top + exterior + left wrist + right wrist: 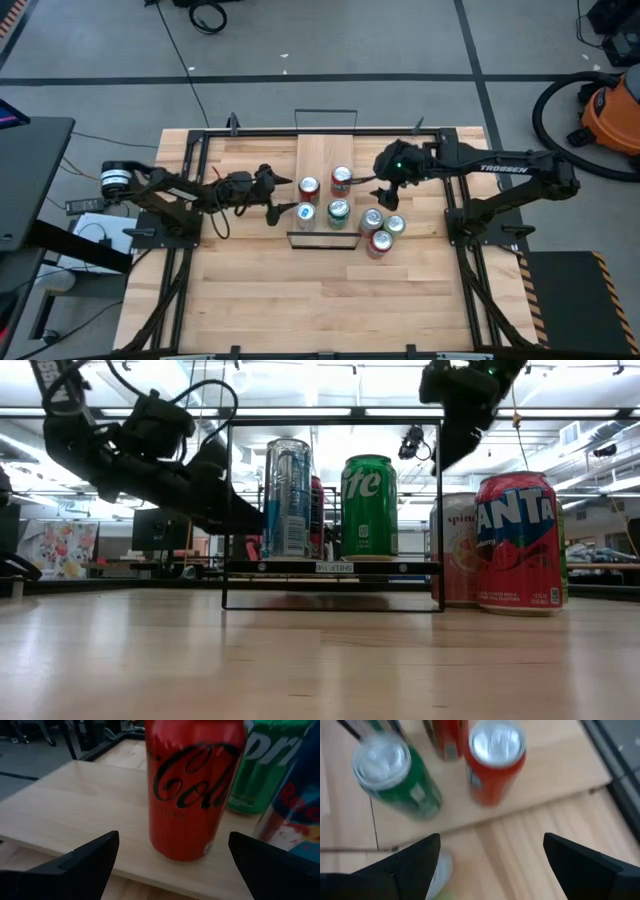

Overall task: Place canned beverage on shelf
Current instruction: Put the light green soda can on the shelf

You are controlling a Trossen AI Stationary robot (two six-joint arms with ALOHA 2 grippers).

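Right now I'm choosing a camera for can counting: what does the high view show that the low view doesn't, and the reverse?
Only the high view shows three cans clustered on the slatted wooden tabletop right of the narrow light-wood shelf, and both arms whole. Only the low view shows labels: the red Fanta can and green Sprite can. Both show cans on the shelf.

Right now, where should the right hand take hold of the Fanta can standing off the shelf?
Probably from above, around the middle of the upright Fanta can, closing on its left and right flanks; the neighbouring cans crowd its far side.
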